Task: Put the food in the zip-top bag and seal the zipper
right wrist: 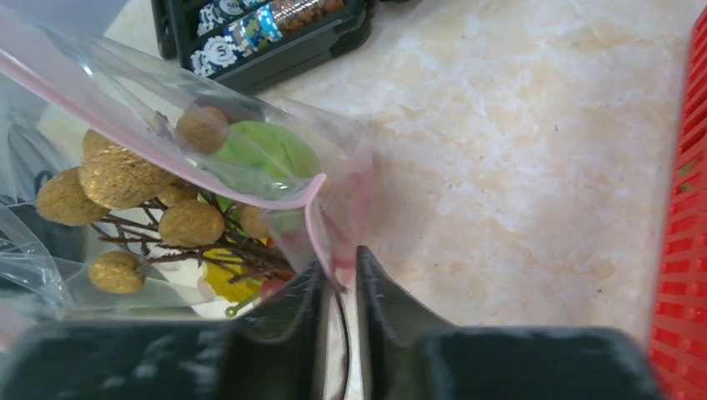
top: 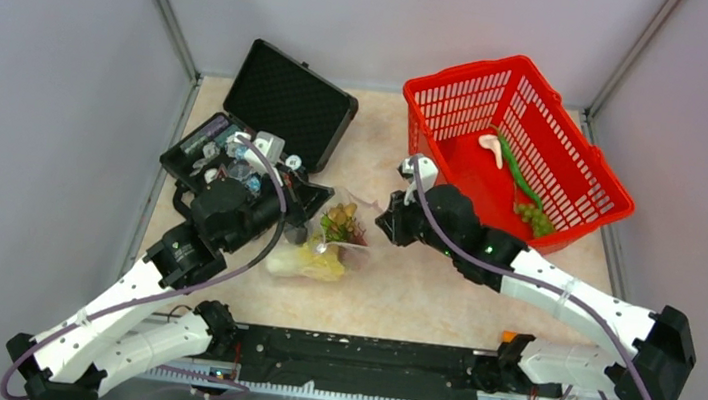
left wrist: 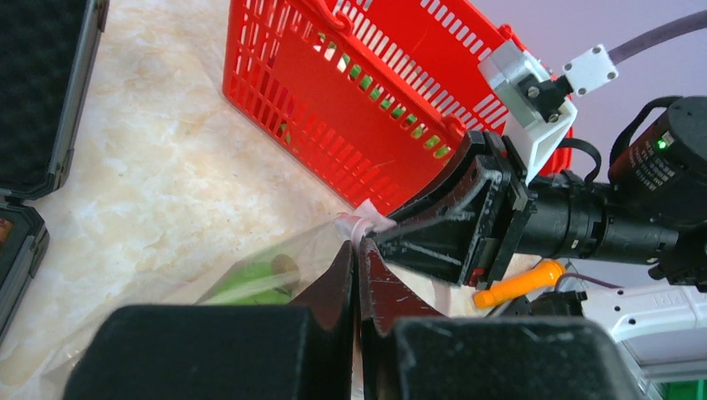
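The bag [top: 318, 256] lay near the middle of the tabletop [top: 420, 288], a little toward the left edge, with both arms reaching in to it from either side. The left end effector [left wrist: 357, 258] was pinched nearly shut, its two dark fingers close together on the clear film at the bag's upper corner. The right end effector [right wrist: 340, 265] faced it from the opposite side, its jaws narrow and gripping the zipper [right wrist: 275, 204], whose pink strip curved down between the fingers. In the right wrist view the mouth sagged apart behind that corner. Inside the bag sat a green fruit [right wrist: 263, 154], brown bits [right wrist: 117, 175] on dark twigs, and a yellow bunch [right wrist: 225, 279] beneath them, all pressed against the plastic. A black case [top: 291, 102] stood open at the far left corner, its lid tilted back, and chips [right wrist: 250, 29] filled a row in its base just beyond the bag. A red basket [top: 465, 77] occupied the far right corner, well apart from the bag. Green grapes [top: 534, 218] rested on the basket's floor near its right wall, beside a long green stalk and a pale piece I could not identify.
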